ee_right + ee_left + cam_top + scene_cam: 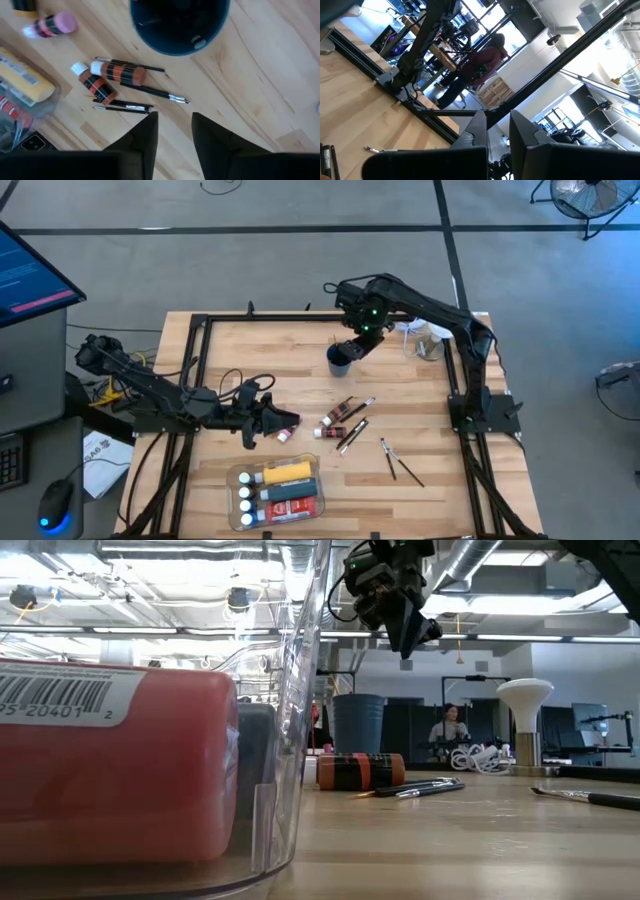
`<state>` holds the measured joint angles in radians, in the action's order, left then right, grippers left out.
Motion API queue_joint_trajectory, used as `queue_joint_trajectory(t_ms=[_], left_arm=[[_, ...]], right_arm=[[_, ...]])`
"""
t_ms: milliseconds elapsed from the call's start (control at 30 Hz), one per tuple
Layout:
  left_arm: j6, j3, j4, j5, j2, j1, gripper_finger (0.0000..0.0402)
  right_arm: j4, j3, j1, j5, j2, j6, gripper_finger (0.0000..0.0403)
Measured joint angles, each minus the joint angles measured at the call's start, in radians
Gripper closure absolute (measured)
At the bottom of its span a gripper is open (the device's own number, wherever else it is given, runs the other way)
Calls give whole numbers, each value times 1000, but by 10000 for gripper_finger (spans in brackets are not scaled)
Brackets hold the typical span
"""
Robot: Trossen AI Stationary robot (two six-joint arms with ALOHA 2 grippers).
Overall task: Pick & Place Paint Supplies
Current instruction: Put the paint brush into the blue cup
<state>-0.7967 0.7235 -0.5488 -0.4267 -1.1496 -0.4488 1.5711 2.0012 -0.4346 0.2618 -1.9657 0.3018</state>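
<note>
A dark blue cup [338,360] stands on the far middle of the table, with a brush's metal end [198,41] showing inside it. My right gripper [175,117] hangs open above the cup, pointing down, nothing between its fingers. Two brown-and-black paint tubes [117,72] and thin brushes [150,90] lie flat at the table's middle. A pink-capped tube [50,24] lies beside my left gripper [275,418], which is shut, roughly level and holds nothing. A clear tray [278,488] near the front edge holds a yellow bottle [285,472] and smaller bottles.
Two more brushes [400,462] lie at the near right. A small lamp with a white head [425,340] stands at the far right. A black frame [200,330] runs round the table. In the low view the tray's wall [300,690] and a red bottle [110,770] fill the left.
</note>
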Motion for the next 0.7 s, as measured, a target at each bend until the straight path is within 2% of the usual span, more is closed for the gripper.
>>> queue_joint_trajectory(t_ms=[200,400,533,633,700], left_arm=[[5,0,0,1,0,17,402],[11,0,-1,10,0,77,402],[50,0,-5,40,0,122,402],[132,0,-9,39,0,138,402],[197,0,-9,40,0,147,402]], right_arm=[[0,68,48,3,36,-21,278],[-15,77,143,-34,160,-33,286],[-61,77,249,-52,271,-39,291],[-115,77,352,-114,350,6,292],[-146,77,432,-207,397,63,291]])
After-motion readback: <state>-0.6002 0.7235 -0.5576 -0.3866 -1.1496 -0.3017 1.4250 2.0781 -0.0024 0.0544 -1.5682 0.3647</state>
